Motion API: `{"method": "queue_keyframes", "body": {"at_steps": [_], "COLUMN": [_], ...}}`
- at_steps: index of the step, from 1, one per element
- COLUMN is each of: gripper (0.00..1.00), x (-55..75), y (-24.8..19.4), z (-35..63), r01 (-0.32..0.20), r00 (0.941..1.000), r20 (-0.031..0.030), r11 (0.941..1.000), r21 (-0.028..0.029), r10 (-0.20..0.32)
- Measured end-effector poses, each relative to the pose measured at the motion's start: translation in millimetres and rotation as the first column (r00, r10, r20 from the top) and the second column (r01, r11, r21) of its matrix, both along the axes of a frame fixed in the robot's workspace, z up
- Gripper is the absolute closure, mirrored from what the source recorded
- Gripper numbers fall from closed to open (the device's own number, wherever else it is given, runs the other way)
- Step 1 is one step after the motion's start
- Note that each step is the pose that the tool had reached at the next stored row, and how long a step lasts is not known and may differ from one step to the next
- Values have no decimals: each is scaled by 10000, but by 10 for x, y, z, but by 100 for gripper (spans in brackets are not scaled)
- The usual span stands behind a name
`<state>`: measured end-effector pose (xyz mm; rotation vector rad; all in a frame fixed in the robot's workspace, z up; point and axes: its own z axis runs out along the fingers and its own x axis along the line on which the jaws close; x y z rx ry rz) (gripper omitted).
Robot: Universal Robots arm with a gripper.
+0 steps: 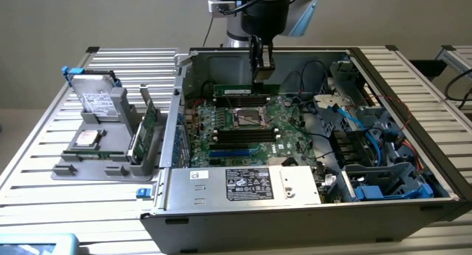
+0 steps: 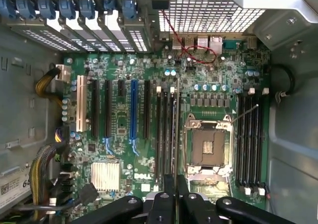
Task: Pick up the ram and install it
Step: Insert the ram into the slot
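Black two-finger gripper (image 1: 263, 73) clamped on the long, thin dark-green ram stick (image 1: 247, 90) inside the open case.
The fingers pinch the ram's upper edge, holding it level and on edge over the green motherboard (image 1: 244, 139), just beside the square silver CPU socket (image 1: 251, 118). In the wrist view it lines up with the black memory slots (image 2: 165, 134); contact is unclear. The grey metal computer case (image 1: 295, 222) lies on a slatted aluminium table (image 1: 44, 155). A grey plastic parts holder (image 1: 103, 155) sits on the exterior view's left.

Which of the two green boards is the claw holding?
The ram, the narrow stick gripped by the claw inside the computer case, over the motherboard. The wider green card stands in the grey rack outside.
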<state>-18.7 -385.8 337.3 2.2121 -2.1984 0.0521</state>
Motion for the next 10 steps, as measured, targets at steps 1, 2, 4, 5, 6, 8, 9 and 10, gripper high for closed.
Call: {"method": "queue_keyframes", "body": {"at_steps": [1,2,4,5,6,8,9,10], "gripper": [87,87,87,87,87,87,87,87], "x": [0,1,1,1,1,1,2,2], "y": [0,-3,-7,-8,-8,-14,-19,-28], "z": [-13,-24,-47,-63,-78,-106,-120,-135], "r01": [0,0,0,0,0,0,-1,-1], "r00": [10000,10000,10000,10000,10000,10000,10000,10000], "r20": [0,0,0,-1,-1,0,0,-1], "r11": [10000,10000,10000,10000,10000,10000,10000,10000], "r21": [-1,-1,-1,-4,-6,-15,-20,-23], "r10": [0,0,0,0,0,0,1,1]}}
